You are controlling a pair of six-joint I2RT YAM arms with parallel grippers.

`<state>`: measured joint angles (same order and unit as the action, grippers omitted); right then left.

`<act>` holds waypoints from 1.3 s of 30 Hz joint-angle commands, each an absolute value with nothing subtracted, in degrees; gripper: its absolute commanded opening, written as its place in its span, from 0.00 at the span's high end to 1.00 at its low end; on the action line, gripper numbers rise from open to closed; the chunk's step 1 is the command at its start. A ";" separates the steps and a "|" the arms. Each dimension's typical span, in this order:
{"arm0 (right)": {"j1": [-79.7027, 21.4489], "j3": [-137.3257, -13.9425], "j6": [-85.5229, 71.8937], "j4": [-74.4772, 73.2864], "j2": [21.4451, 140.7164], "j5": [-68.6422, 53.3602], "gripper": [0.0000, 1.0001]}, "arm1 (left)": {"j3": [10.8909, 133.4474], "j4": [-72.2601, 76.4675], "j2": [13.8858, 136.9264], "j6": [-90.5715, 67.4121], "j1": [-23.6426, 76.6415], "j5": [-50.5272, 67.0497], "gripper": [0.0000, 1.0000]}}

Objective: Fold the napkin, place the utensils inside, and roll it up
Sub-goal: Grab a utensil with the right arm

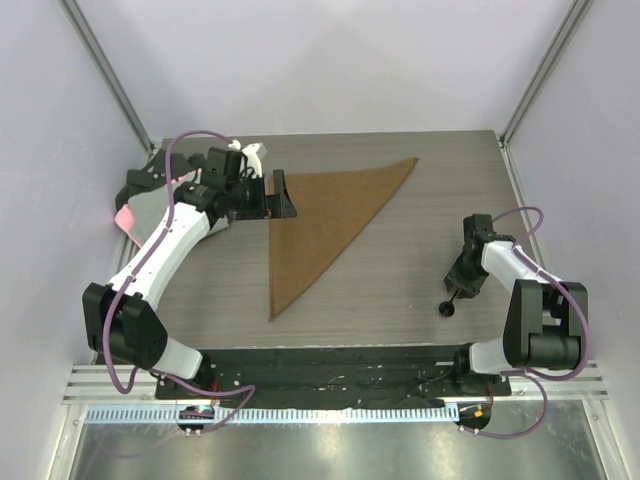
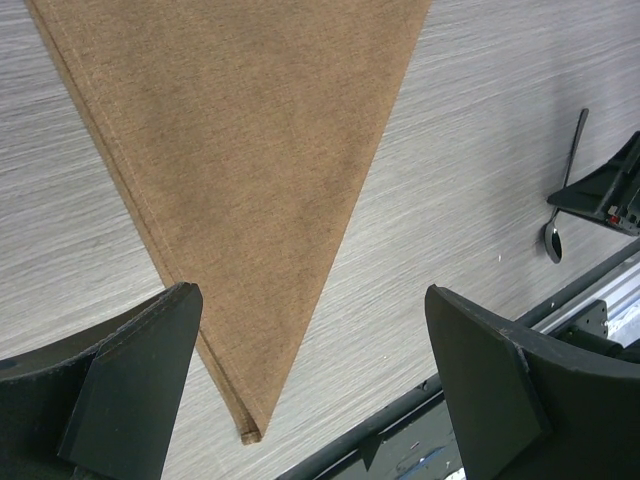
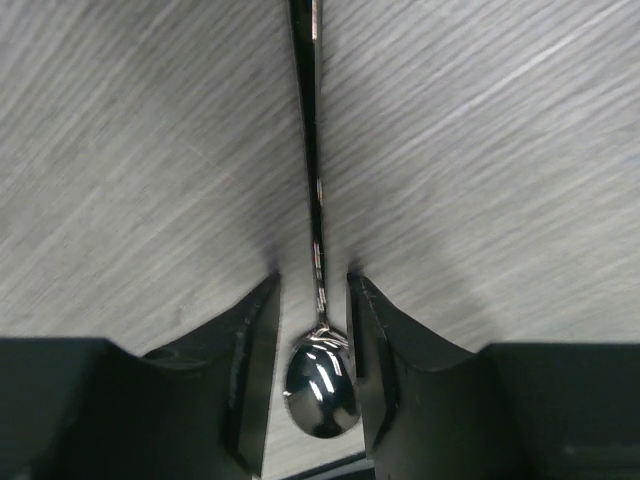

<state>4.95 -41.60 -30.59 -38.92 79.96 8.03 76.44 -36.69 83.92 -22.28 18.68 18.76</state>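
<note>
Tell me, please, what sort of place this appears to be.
Probably a robotics lab cell: a grey wood-grain tabletop boxed in by plain white walls and aluminium posts, with white robot arms bolted at its near edge.

Left claw (image 2: 310,340) wide open, right claw (image 3: 313,300) low, narrowly parted

One counter (image 1: 400,270) is carrying one brown napkin (image 1: 320,225). One black utensil (image 1: 447,307) is lying right of the napkin, and one grey cloth (image 1: 143,210) is lying left of it. Two claws are showing: the left claw (image 1: 280,195) above the left edge of the napkin, the right claw (image 1: 462,287) right of it.
</note>
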 commanded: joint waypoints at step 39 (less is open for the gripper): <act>-20.90 -61.76 -45.79 -29.01 88.05 7.64 0.99 | 77.43 -35.68 81.39 -21.97 18.54 18.81 0.00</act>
<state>-16.64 -54.35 -41.52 -33.71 83.57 4.89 76.44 -36.71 83.90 -22.24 18.68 18.85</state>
